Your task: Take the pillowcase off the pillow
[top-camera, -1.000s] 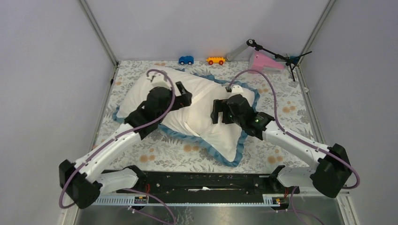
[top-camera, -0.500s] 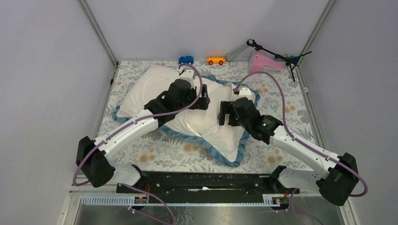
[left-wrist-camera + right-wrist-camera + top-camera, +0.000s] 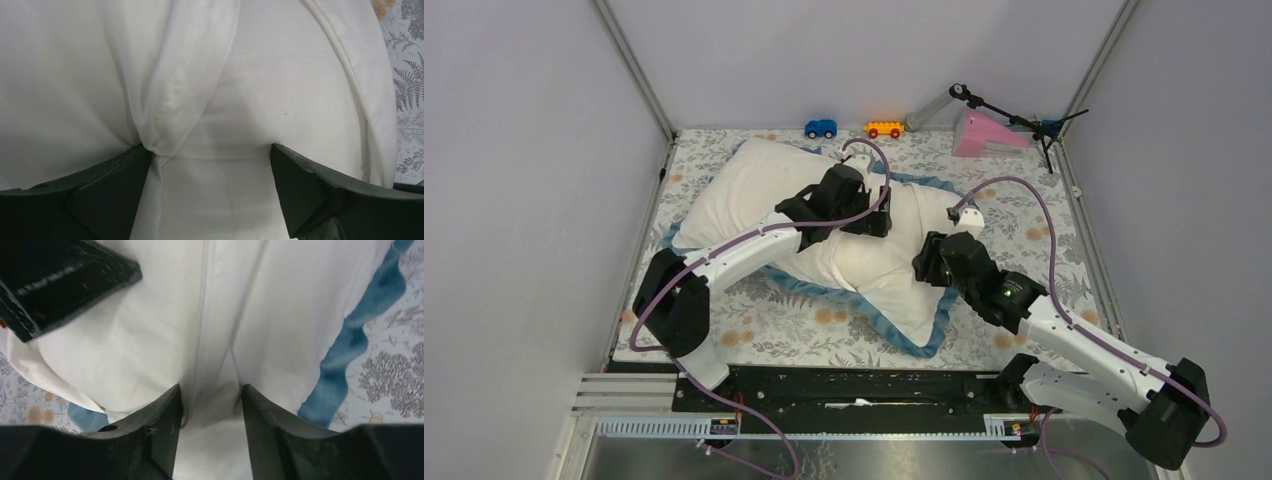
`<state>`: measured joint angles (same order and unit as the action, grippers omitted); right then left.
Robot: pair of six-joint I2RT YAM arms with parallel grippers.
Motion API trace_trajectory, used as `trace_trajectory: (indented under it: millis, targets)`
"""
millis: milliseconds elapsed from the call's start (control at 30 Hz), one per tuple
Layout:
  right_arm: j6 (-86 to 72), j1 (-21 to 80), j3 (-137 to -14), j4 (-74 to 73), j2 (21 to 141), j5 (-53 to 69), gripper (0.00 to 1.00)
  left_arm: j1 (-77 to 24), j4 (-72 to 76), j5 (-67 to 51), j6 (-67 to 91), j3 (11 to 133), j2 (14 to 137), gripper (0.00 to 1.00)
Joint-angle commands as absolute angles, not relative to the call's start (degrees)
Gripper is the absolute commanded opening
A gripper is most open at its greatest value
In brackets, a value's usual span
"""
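The pillowcase [image 3: 894,285], white face up with blue edging, lies slanted across the table with the plump pillow [image 3: 744,185] filling it. At the far left end I cannot tell pillow from cover. My left gripper [image 3: 879,210] rests on the middle of the cover. In the left wrist view it [image 3: 210,150] is open wide, with flat white fabric between its fingers [image 3: 110,192] and a fold [image 3: 165,100] by the left one. My right gripper [image 3: 929,262] sits on the near right part. In the right wrist view it [image 3: 210,390] has narrowed onto a ridge of white pillowcase [image 3: 215,365] beside a seam.
A blue toy car [image 3: 821,128] and an orange one [image 3: 884,129] stand at the back edge. A pink wedge [image 3: 986,135] with a black stand [image 3: 1009,115] is at the back right. The floral table cloth [image 3: 1044,230] covers the table. My left arm [image 3: 60,285] shows in the right wrist view.
My left arm has reached right and farther across the pillow. My right gripper has drawn back toward the near right, and its jaws have come in from wide open onto the fabric.
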<state>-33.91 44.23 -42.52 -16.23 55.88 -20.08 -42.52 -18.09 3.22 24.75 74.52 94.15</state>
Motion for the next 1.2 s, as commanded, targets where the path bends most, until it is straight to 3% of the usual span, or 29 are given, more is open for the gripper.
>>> trace_trajectory:
  millis: [0, 33, 100, 167, 200, 367, 533, 600, 700, 933, 1167]
  targets:
    - [-37.32, 44.54, -38.29, -17.22, 52.39, -23.17, 0.45, -41.59, -21.96, 4.81, 27.3, 74.14, 98.32, 0.95]
    - [-37.53, 44.5, -37.78, -17.82, 52.04, -23.58, 0.35, -41.08, -21.71, 5.84, 27.59, 73.23, 98.66, 0.88]
    - [-39.57, 44.58, -37.41, -20.52, 51.23, -25.95, 0.12, -39.34, -20.08, 7.13, 28.61, 70.45, 98.12, 0.62]
    - [-41.15, 44.51, -36.27, -23.28, 49.77, -28.38, 0.03, -36.44, -18.11, 7.85, 29.71, 66.94, 96.17, 0.38]
    - [-41.53, 44.54, -35.85, -24.18, 48.83, -29.19, 0.02, -35.06, -17.27, 8.17, 30.27, 65.35, 94.77, 0.31]
    - [-44.97, 44.45, -30.66, -25.74, 44.5, -28.73, 0.0, -29.38, -14.55, 9.53, 32.17, 59.77, 87.61, 0.19]
    - [-48.44, 44.39, -24.28, -21.7, 46.15, -20.86, 0.0, -28.3, -14.63, 12.96, 33.65, 58.72, 83.39, 0.17]
    - [-49.14, 44.38, -22.52, -19.25, 47.16, -18.72, 0.0, -28.5, -14.44, 10.08, 33.14, 58.85, 82.18, 0.19]
    - [-48.95, 44.38, -21.75, -16.89, 47.02, -17.37, 0.0, -31.08, -14.86, 4.8, 30.95, 60.49, 80.22, 0.31]
    - [-45.16, 44.36, -22.87, -13.41, 43.59, -16.87, 0.0, -47.69, -20.67, 6.78, 24.34, 68.87, 76.76, 0.73]
    - [-45.8, 44.36, -21.29, -13.35, 36.24, -20.22, 0.0, -57.14, -20.87, 6.1, 19.79, 73.2, 81.48, 0.99]
